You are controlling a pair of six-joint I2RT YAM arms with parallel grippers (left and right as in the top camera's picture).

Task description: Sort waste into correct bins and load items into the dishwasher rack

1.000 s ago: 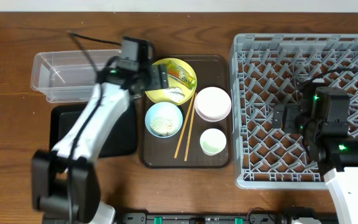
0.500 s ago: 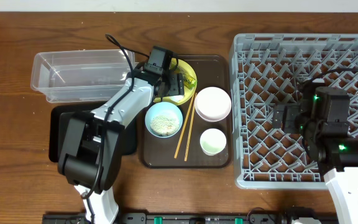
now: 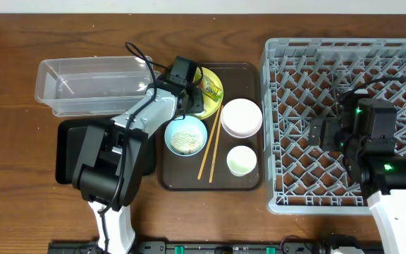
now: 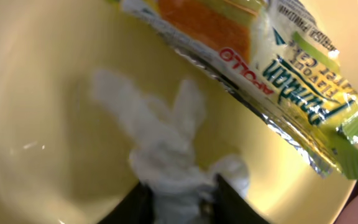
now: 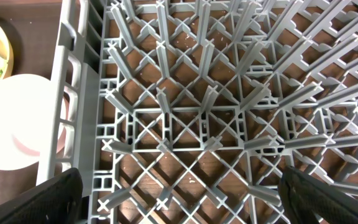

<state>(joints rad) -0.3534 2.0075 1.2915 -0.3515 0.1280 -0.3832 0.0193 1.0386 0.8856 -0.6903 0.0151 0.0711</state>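
Left wrist view shows only the jaw tips of the left gripper (image 4: 180, 200), pinching crumpled tissue (image 4: 160, 146); right gripper (image 5: 194, 193) jaws gape empty.

Left arm stretches to upper centre, its left hand (image 4: 178, 194) pinching the tissue (image 4: 166, 149); right hand (image 5: 191, 199) hangs spread wide at right.

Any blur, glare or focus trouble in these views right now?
Left wrist: very close and soft; the tissue is fuzzy, the wrapper print legible, faint glints on the yellow plate. Right wrist: rack sharp, gripper fingers dark and blurred at the lower corners. Overhead: even light, crisp, mild sheen on the clear tub.
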